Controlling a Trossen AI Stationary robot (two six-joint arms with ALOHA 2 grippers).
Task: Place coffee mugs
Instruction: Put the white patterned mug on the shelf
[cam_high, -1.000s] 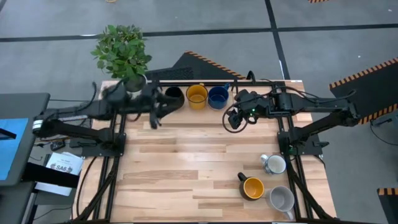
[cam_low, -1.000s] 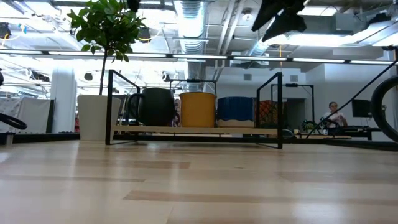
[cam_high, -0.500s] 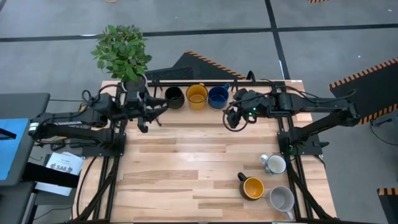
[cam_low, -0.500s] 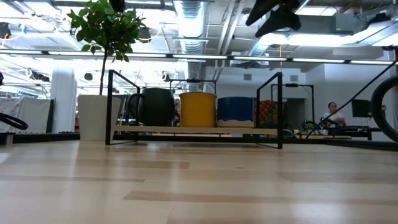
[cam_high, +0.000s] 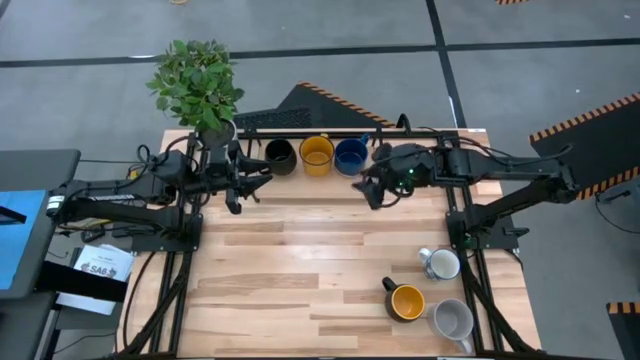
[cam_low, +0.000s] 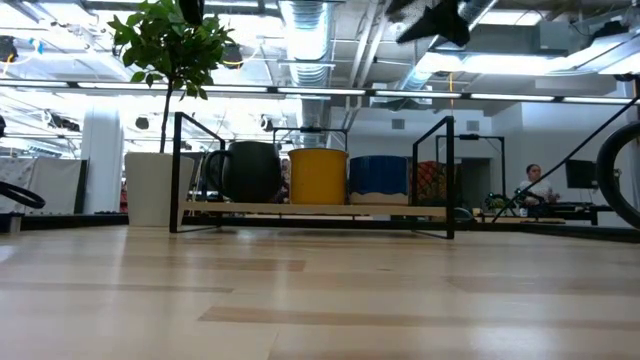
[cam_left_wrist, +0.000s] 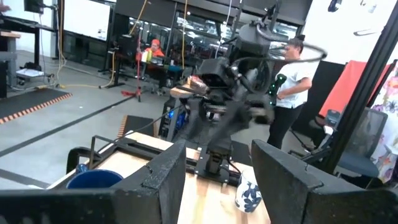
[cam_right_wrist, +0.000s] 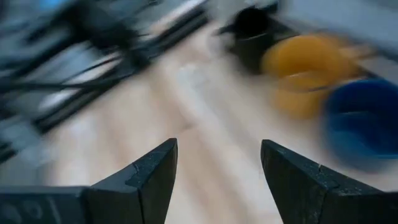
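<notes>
Three mugs stand in a row on the low rack at the table's far edge: black (cam_high: 281, 156), yellow-orange (cam_high: 317, 154) and dark blue (cam_high: 351, 155). The low view shows them side by side too: black (cam_low: 250, 172), yellow-orange (cam_low: 318, 176), blue (cam_low: 378, 180). Three more rest on the table near its right near corner: white with bluish marks (cam_high: 440, 264), yellow-orange (cam_high: 406, 301), light grey (cam_high: 453, 320). My left gripper (cam_high: 250, 182) hovers open and empty left of the black mug (cam_left_wrist: 217, 149). My right gripper (cam_high: 371, 193) hangs open and empty just near of the blue mug (cam_right_wrist: 217, 146).
A leafy plant in a white pot (cam_high: 213, 132) stands at the far left corner, beside the rack (cam_low: 300, 209). The bare wood of the table (cam_high: 300, 270) spreads between the arms and the near mugs. People (cam_left_wrist: 292, 81) show in the room beyond.
My left gripper has drawn away from the black mug toward the table's left, then eased back a little. My right gripper has risen and drifted slightly toward the table's left while turning. No mug has moved.
</notes>
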